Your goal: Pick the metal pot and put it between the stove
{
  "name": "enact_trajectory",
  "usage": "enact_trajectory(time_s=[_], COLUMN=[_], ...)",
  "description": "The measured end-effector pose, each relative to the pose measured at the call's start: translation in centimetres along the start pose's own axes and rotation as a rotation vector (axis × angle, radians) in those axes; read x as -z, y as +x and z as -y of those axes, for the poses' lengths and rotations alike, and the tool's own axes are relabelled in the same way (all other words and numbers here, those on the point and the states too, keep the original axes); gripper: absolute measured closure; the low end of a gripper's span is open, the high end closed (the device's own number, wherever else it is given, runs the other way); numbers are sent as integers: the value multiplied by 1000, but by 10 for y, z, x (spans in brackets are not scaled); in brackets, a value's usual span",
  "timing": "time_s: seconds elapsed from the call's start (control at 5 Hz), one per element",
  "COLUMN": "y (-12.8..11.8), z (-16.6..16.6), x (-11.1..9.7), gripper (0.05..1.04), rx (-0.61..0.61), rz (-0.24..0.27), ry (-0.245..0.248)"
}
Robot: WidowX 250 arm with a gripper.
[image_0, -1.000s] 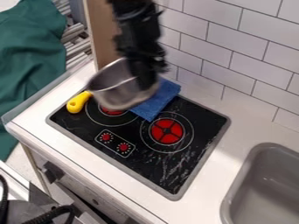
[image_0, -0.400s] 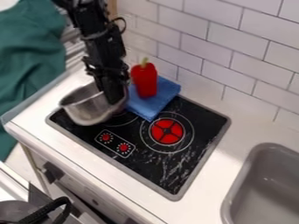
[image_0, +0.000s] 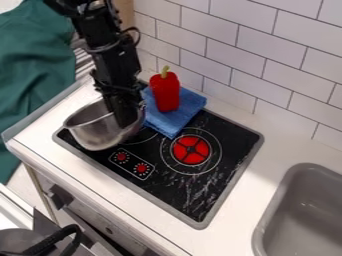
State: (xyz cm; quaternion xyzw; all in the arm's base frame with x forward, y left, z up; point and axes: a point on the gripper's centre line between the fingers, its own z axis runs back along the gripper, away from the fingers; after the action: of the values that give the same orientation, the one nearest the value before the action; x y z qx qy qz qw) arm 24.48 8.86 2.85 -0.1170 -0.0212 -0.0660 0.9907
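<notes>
My gripper (image_0: 125, 120) pinches the metal pot (image_0: 99, 135) by its rim. The pot hangs out to the camera's left, over the stove's (image_0: 177, 185) corner. The middle is right, so I should go that way.

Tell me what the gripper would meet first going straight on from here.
Most likely the metal pot: the gripper points down at its side nearest the blue cloth. Depth is unclear, so I cannot tell whether they already touch.
</notes>
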Motion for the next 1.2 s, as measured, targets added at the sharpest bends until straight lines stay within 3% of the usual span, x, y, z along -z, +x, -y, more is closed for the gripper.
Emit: enact_trajectory(time_s=[0.4,0.8,1.2], y=[-5,5,9], z=[16,40,46], x=[2,11,12], gripper=[1028,1028,1005], rx=[28,111,121], rz=[-7,-41,-41], ry=[10,42,51])
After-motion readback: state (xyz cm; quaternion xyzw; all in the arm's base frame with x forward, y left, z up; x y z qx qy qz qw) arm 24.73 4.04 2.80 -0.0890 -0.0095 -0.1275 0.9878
